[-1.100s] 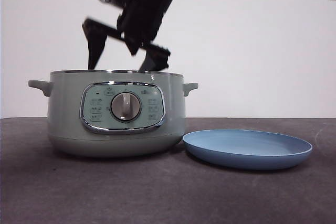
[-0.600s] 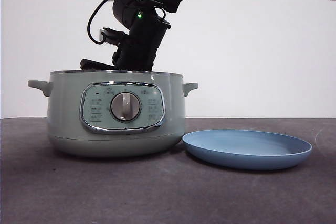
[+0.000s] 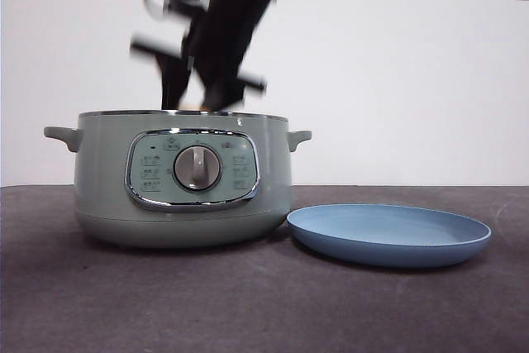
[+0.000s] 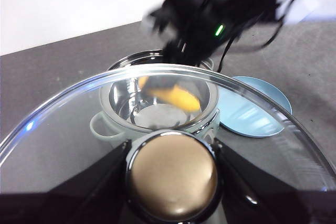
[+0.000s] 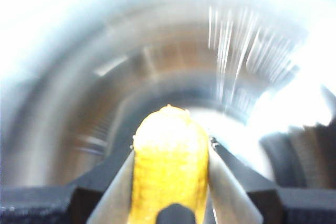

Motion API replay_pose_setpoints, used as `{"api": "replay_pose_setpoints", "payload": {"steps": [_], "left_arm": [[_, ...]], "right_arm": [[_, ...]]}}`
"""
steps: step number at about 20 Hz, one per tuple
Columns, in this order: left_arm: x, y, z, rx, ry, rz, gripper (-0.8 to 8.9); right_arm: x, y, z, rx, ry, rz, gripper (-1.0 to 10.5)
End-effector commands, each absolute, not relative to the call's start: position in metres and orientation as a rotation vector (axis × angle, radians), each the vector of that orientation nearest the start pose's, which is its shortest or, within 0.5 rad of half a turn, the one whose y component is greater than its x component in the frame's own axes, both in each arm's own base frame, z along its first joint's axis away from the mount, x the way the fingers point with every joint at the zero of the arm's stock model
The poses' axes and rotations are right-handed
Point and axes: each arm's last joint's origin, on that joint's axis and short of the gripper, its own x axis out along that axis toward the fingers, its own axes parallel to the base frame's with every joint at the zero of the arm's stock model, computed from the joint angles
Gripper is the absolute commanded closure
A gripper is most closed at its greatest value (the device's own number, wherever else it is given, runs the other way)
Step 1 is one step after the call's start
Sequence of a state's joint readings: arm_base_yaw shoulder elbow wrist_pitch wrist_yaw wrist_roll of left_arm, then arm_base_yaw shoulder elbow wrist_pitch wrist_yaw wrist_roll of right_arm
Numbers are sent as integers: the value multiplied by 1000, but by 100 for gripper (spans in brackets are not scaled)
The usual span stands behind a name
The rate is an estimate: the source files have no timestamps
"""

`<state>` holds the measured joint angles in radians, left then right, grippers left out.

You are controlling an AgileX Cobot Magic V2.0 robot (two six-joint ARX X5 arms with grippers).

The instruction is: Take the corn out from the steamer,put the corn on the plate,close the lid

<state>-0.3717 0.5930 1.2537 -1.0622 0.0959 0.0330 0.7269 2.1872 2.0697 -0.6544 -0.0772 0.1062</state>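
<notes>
The sage-green steamer stands open at the left of the table, with the light-blue plate beside it on the right. My right gripper is blurred with motion just above the steamer's rim. In the right wrist view it is shut on the yellow corn, with the pot's metal wall behind. My left gripper is shut on the lid's knob and holds the glass lid in the air. Through the glass I see the corn over the steamer and the plate.
The dark table runs in front of the steamer and plate, with a white wall behind. The steamer's side handles stick out. The left gripper and the lid are out of the front view.
The right gripper stood open above the steamer, dipped into the pot, and now rises, blurred, shut on the corn. Steamer and plate have not moved.
</notes>
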Motion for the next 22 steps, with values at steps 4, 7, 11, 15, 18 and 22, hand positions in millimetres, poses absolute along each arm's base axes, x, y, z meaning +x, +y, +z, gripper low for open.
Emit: {"api": "replay_pose_setpoints", "payload": {"steps": [4,7,11,15,18,22], "left_arm": [[38,-18,420,74,317,-481,822],[38,-18,420,74,318,-483,822],[37,-18,420,74,318,-485,822],[37,-18,420,73,320,-485,822],[37,-18,420,74,321,-484,822],[37,-18,420,73,320,-484,822]], "right_arm": [[301,258,414,-190,596,627,959],[283,212,438,-238,642,541,959],[287,174,440,-229,724,449,959],[299,150,423,-216,810,413,959],[315,142,384,-178,875,420,959],[327,140,313,-148,946,400,959]]}}
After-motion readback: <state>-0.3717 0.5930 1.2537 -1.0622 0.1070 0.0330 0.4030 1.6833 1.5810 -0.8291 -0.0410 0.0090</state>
